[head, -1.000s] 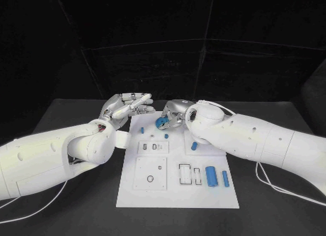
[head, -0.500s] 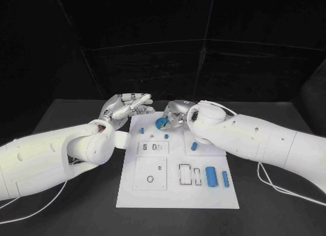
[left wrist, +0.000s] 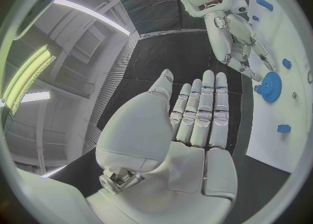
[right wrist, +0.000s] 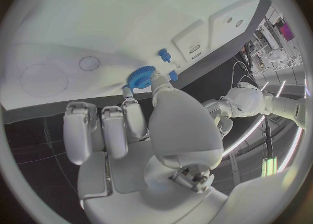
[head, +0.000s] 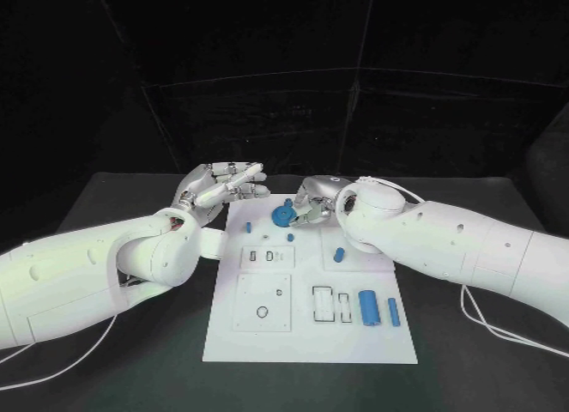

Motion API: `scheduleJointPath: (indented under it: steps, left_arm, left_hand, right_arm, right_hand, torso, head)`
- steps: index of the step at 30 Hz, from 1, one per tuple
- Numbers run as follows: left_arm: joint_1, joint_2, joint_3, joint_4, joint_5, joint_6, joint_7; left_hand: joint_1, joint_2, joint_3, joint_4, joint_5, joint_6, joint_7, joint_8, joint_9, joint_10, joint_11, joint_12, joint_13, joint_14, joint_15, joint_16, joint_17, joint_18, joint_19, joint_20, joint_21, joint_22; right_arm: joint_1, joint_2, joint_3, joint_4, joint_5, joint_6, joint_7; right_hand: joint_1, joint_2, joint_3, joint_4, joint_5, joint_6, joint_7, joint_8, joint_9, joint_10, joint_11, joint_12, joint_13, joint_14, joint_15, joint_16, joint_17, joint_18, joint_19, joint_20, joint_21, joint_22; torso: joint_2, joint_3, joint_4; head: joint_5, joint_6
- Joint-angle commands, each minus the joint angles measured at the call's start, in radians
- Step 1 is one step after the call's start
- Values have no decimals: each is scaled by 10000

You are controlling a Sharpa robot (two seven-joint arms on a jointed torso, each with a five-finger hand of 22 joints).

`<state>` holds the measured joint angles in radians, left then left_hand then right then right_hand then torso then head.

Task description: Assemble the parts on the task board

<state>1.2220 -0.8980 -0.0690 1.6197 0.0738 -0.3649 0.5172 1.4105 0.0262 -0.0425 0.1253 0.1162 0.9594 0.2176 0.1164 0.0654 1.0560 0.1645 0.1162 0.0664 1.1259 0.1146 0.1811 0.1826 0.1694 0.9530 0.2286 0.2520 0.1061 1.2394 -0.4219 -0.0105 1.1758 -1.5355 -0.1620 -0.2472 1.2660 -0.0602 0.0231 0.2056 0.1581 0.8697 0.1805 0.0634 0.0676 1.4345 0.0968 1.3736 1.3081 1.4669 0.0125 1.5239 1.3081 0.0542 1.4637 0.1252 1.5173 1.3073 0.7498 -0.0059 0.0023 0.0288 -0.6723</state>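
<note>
The white task board [head: 309, 335] lies in the middle of the black table. My right hand [head: 312, 206] has let go of a blue gear [head: 284, 213] and is drawing away from it at the board's far end; in the right wrist view the gear [right wrist: 141, 78] sits close to the board's surface beyond the fingertips [right wrist: 133, 110]. My left hand [head: 222, 187] hovers at the board's far left corner, fingers straight and apart, holding nothing. The left wrist view shows that flat hand [left wrist: 195, 122], with the right hand [left wrist: 238, 41] and the gear [left wrist: 271, 86] past it.
Small blue pegs [head: 248, 227] [head: 289, 238] [head: 339, 254] are on the board's far half. A thick blue cylinder [head: 368, 307] and a slim one [head: 393, 312] lie near its right edge. Rectangular recesses [head: 264, 302] mark the board's middle. Both white arms flank the board.
My right arm has shifted slightly to the right, and the gear has stayed where it was on the board. The left hand has hardly moved.
</note>
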Motion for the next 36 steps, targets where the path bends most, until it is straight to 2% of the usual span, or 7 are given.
scheduleJointPath:
  steps: [1, 8, 15, 18, 25, 31, 36]
  left_arm:
    - [16, -20, 8, 4, -60, 75, 46]
    - [16, -97, 7, 22, -60, 66, 52]
    - [17, -112, 6, 16, -60, 69, 47]
    - [18, -87, 6, -10, -60, 79, 47]
    - [18, 16, 5, -105, -60, 106, 55]
    - [16, 101, 4, -219, -60, 123, 52]
    - [15, 150, 3, -300, -60, 137, 51]
  left_hand:
    - [30, 65, -11, -65, -41, -8, 15, -58, -8, -75, 11, -54, -15, 53, 19, -43, 17, 135, 100, -3, -11, -9]
    - [37, 70, -6, -77, -42, -10, 16, -63, -8, -76, 11, -59, -15, 54, 20, -47, 20, 135, 101, -3, -14, -11]
    - [52, 83, 5, -102, -43, 11, 6, -60, -3, -48, 2, -56, -10, 59, 17, -55, 27, 136, 106, -5, -17, -14]
    - [54, 85, 6, -106, -44, 17, 4, -58, -2, -40, 0, -54, -9, 61, 16, -56, 29, 136, 107, -6, -17, -15]
    - [57, 89, 9, -116, -44, 29, -3, -55, 0, -24, -4, -51, -6, 66, 13, -58, 33, 137, 111, -6, -18, -16]
    - [57, 89, 9, -116, -44, 29, -3, -55, 0, -24, -4, -51, -6, 66, 13, -58, 33, 137, 111, -6, -18, -16]
    - [57, 89, 9, -116, -44, 29, -3, -55, 0, -24, -4, -51, -6, 66, 13, -58, 33, 137, 111, -6, -18, -16]
  right_arm:
    - [14, -262, 0, 290, 161, -1190, 471]
    - [24, -1625, -1, 1348, 1543, -2144, 2106]
    - [62, -3249, -5, 1815, 3263, -1583, 3602]
    - [66, -3766, -7, 1747, 3554, -1514, 3946]
    - [64, -4345, -10, 1274, 3910, -1446, 4291]
    - [54, -4331, -12, 808, 3984, -1276, 4369]
    - [9, -4142, -14, 370, 4001, -1084, 4402]
  right_hand:
    - [142, 39, 14, -47, 97, 115, -4, 55, 21, 72, -39, 25, 777, 820, 65, 52, 1608, -208, 78, 48, 37, 1199]
    - [681, 89, 115, -389, 586, 294, -53, 82, 37, -84, -93, -171, 612, 744, 22, -89, 1309, -127, -175, 12, -95, 854]
    - [1519, -36, 236, -1053, 721, 601, -152, 147, 42, -379, -198, -591, 263, 656, -85, -283, 958, -42, -453, -89, -269, 471]
    - [1574, -107, 194, -1137, 830, 636, -160, 148, 39, -397, -205, -629, 232, 658, -93, -292, 956, -42, -456, -100, -280, 462]
    - [1601, -201, 116, -1213, 956, 646, -168, 132, 29, -409, -213, -668, 198, 660, -103, -304, 952, -40, -461, -111, -293, 447]
    - [1640, -231, 90, -1265, 979, 596, -162, 95, 15, -414, -212, -685, 184, 661, -104, -309, 950, -36, -471, -115, -303, 429]
    - [1700, -221, 95, -1320, 995, 568, -157, 75, 9, -421, -210, -701, 172, 661, -104, -315, 944, -31, -485, -117, -315, 405]
  torso:
    - [-5, 3, -11]
    - [-36, -3, -56]
    - [-97, 16, -148]
    - [-101, 53, -200]
    - [-80, 46, -146]
    - [-76, 73, -167]
    - [-71, 41, -149]
  head:
    - [17, -12]
    - [9, 12]
    - [-117, 85]
    - [-75, 84]
    - [-279, 123]
    - [-328, 105]
    - [-372, 76]
